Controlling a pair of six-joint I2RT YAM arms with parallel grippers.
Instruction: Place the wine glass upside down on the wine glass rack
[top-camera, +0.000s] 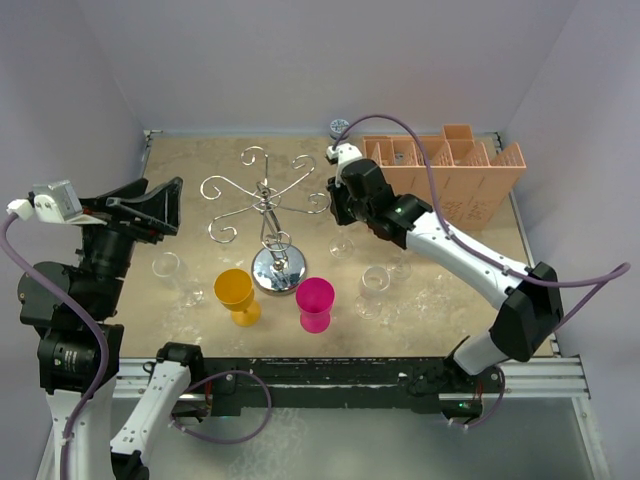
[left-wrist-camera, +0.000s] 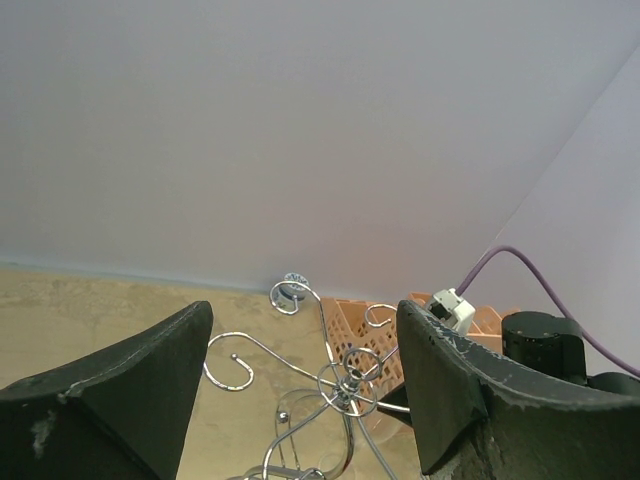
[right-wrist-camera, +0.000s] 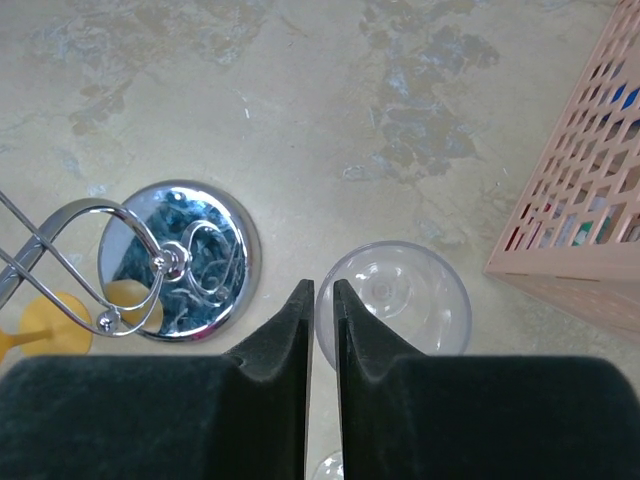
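Right gripper (right-wrist-camera: 323, 292) (its black jaws nearly touching) pinches the edge of the clear wine glass (right-wrist-camera: 400, 300) at lower centre, just right of the rack (right-wrist-camera: 205, 290) and its mirrored base. Gripping there probably readies a lift and flip. Left gripper (left-wrist-camera: 302, 330) gapes wide at the bottom, idle, facing the rack's curls.

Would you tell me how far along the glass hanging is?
Nothing is hung: the wine glass rack holds no glass. The right gripper has its fingers nearly closed at the rim of an upright wine glass; grip unclear. The left gripper is open, empty. Lifting, inverting and hanging remain.
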